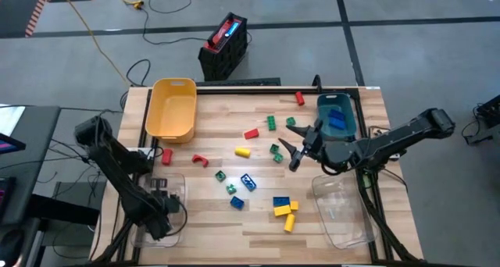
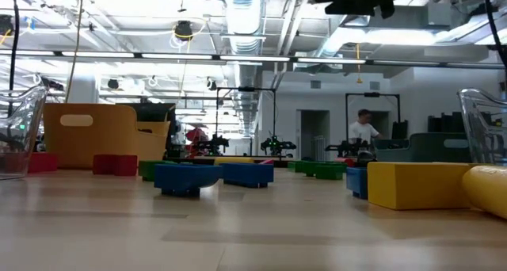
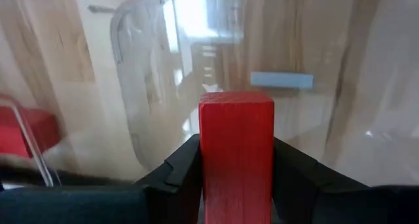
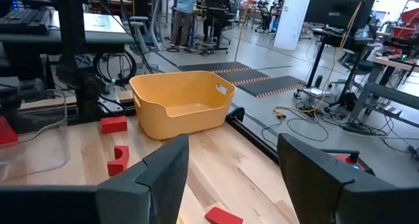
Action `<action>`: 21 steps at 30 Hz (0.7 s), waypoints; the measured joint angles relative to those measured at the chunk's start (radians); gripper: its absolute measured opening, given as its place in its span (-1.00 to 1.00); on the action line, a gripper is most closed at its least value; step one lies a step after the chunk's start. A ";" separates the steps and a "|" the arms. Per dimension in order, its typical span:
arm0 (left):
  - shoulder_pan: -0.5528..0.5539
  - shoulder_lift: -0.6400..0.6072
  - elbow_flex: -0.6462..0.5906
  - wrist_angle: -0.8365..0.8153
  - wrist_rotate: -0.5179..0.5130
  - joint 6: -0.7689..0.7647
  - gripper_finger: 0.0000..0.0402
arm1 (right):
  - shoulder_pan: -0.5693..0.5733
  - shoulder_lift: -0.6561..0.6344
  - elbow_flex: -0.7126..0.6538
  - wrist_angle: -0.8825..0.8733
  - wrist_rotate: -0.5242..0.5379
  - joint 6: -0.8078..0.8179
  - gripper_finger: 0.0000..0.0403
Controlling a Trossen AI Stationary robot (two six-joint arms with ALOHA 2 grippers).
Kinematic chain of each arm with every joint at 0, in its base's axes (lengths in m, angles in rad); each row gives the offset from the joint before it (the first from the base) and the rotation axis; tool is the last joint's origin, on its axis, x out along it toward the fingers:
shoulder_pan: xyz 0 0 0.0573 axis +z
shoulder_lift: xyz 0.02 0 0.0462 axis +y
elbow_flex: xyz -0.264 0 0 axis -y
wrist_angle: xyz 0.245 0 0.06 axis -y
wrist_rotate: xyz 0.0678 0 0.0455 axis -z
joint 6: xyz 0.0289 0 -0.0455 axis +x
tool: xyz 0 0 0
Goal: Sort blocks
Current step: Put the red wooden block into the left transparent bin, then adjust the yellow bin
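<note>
Now left hand point(image 3: 236, 178) clamped on red block point(image 3: 236, 145) over clear bin point(image 1: 160, 212); right hand point(image 1: 291, 150) apart.

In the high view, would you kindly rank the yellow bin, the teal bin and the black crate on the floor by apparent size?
1. Yellow bin.
2. Black crate; it sits lower, on the floor, so its true size is unsure.
3. Teal bin, partly hidden by the right arm.

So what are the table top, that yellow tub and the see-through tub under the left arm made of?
Table top: looks like pale wood, with plank seams and grain.
Yellow tub: seems moulded plastic, smooth, matte, rounded rim.
See-through tub: probably clear glossy plastic; the wood shows through and light glints on it.
</note>
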State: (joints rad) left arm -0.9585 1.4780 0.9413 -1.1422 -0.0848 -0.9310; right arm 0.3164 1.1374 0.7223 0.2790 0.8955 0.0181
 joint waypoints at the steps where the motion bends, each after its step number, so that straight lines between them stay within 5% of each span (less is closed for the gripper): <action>1: 0.000 0.007 0.000 0.008 -0.013 0.004 -0.33 | 0.002 0.000 0.000 0.000 0.000 0.000 0.24; 12: 0.000 -0.007 -0.076 0.121 0.004 -0.035 -0.15 | 0.005 0.000 0.000 -0.001 0.000 0.000 0.24; 21: 0.000 -0.046 -0.061 -0.010 0.080 -0.040 -0.06 | 0.005 0.000 0.000 -0.005 0.000 -0.004 0.24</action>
State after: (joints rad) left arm -0.9581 1.4322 0.8807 -1.1517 -0.0050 -0.9711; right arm 0.3210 1.1370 0.7223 0.2742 0.8951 0.0144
